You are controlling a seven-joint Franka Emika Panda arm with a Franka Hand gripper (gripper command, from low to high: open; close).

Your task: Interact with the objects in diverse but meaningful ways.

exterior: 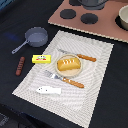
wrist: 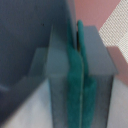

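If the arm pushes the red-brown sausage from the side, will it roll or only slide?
The red-brown cylindrical toy sausage looks round and smooth, so it probably rolls when pushed sideways. It seems small and rigid, likely light. Lying on the dark tabletop, beside the cloth, it may travel easily.

The claw fills the blurred wrist view, its grey fingers pressed together on their green pads, with pink and white surfaces behind.

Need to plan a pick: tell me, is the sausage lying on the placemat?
No, the sausage lies on the dark table, off the placemat's edge.
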